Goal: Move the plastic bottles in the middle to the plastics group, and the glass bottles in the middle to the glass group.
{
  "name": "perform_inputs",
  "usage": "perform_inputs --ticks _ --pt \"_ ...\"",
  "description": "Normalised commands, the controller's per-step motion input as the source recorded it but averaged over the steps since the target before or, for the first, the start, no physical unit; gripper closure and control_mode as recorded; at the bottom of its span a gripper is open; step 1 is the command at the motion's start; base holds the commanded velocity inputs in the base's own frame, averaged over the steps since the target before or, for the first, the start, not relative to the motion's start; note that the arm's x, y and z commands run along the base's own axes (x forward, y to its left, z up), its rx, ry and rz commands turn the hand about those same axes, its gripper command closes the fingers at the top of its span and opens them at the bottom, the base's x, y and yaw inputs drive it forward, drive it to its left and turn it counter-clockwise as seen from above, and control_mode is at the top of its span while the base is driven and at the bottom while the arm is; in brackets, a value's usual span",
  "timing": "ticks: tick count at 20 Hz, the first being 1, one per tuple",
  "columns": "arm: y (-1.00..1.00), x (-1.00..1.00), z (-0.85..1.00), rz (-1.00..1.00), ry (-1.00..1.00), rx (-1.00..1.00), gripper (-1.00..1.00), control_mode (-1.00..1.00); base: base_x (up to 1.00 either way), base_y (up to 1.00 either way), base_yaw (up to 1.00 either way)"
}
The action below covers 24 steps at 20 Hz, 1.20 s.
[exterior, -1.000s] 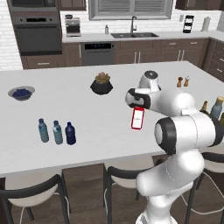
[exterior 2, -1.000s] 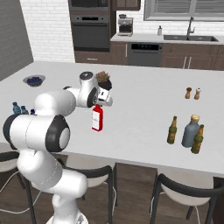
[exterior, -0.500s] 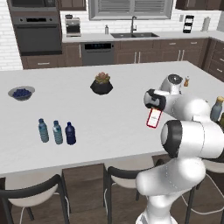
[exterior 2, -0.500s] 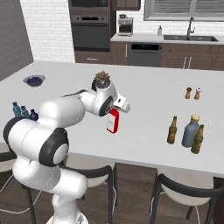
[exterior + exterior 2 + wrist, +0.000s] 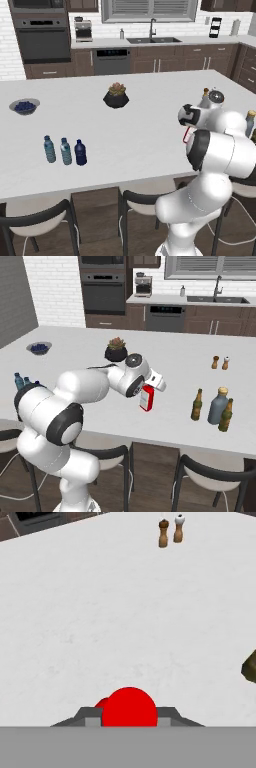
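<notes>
Red flask (image 5: 146, 399) hangs upright in our gripper (image 5: 150, 387), jaws clamped at its cap, over the white island (image 5: 175, 361), left of the glass group (image 5: 212, 406).

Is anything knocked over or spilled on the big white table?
Nothing is spilled or tipped. The only thing off the counter is the red bottle, because the gripper is carrying it upright toward the glass bottles. The little blue bottles, plant pot and shakers all stand straight.
</notes>
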Motion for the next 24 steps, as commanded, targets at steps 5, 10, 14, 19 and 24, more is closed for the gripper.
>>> perform_inputs --ticks 5,10,14,19,24 --pt "-0.52 0.00 0.01 -0.18 0.00 -0.02 1.00 -1.00 0.00 0.00 0.00" --pt "-0.49 -0.08 -0.03 -0.16 -0.01 -0.07 1.00 -1.00 0.00 0.00 0.00" --pt "-0.58 -0.02 -0.01 -0.15 0.00 -0.08 1.00 -1.00 0.00 0.00 0.00" --pt "-0.58 -0.01 0.00 -0.15 0.01 -0.02 1.00 -1.00 0.00 0.00 0.00" --pt "-0.29 0.00 0.00 -0.09 0.11 0.00 1.00 -1.00 0.00 0.00 0.00"
